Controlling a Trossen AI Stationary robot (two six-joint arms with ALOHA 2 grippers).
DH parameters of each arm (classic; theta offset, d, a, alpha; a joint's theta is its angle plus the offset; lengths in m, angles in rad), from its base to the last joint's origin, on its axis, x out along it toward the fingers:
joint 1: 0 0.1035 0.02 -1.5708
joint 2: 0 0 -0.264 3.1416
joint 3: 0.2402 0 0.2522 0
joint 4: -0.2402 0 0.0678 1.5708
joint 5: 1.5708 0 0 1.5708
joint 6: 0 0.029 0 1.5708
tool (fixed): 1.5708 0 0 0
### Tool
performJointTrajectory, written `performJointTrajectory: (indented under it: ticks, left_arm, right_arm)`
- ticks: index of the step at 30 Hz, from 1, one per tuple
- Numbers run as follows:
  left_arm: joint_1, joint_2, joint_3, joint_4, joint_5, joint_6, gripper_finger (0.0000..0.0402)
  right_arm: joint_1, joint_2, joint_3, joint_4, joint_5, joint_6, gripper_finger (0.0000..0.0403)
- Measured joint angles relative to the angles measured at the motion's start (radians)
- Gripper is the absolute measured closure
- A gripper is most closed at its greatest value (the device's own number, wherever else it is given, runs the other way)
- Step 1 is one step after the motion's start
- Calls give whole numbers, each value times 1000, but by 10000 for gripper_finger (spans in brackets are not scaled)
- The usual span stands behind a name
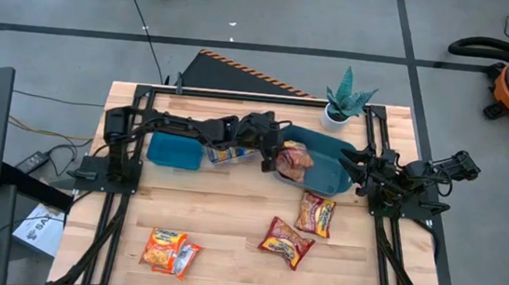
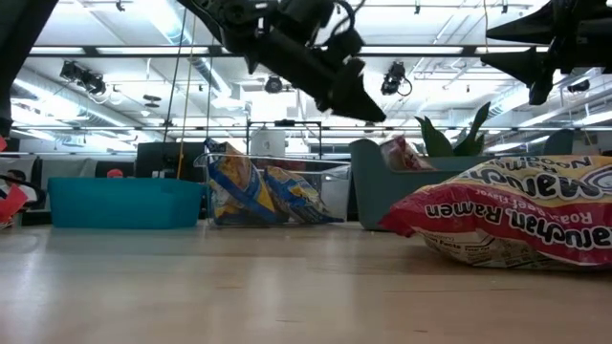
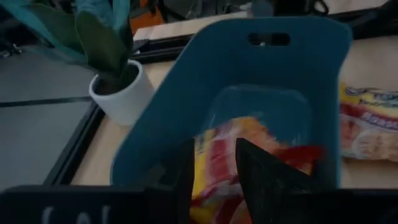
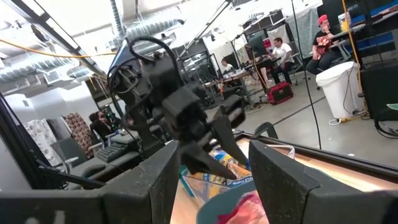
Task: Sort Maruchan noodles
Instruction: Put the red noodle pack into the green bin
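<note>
A drop-off into the dark teal bin (image 1: 332, 169) appears to be the step in hand. The left gripper (image 1: 277, 156) is held over the bin's near end, and in the left wrist view its fingers (image 3: 264, 180) are seen parted to a moderate gap, with a red-and-yellow packet (image 3: 230, 155) lying below them inside the bin; whether the packet is fully free of the pads cannot be told, since the fingers cover its lower part. The same packet is seen in the high view (image 1: 293, 160) at the bin's left end. The next move is judged to call for the left gripper to be lifted clear and taken to one of the packets left on the table: two red ones (image 1: 316, 213) (image 1: 286, 242) lie near the middle, and an orange pair (image 1: 170, 250) lies toward the front left. Blue packets (image 1: 228, 154) are gathered in a clear tray between the dark bin and a lighter teal bin (image 1: 175, 150); how many are there is hidden by the arm. The right gripper (image 1: 353, 166) waits above the dark bin's right end with its fingers set apart and nothing between them. In the low view a red packet (image 2: 516, 222) fills the foreground and is cut off at the edge, and the bin's contents are mostly hidden by its wall.
</note>
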Motion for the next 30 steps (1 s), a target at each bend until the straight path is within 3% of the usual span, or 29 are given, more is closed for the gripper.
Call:
performJointTrajectory:
  ticks: [6, 12, 24, 30]
  left_arm:
    - [-28, 9, -1, 64, 4, -73, 280]
    - [-59, 14, 11, 17, -33, -155, 281]
    - [-44, 152, 431, -537, -54, -181, 281]
    - [-34, 236, 478, -605, -27, -141, 281]
  right_arm:
    - [0, 0, 0, 0, 0, 0, 204]
    - [0, 0, 0, 1, 0, 0, 204]
    - [0, 0, 0, 7, -3, 0, 204]
    - [0, 0, 0, 15, -2, 0, 204]
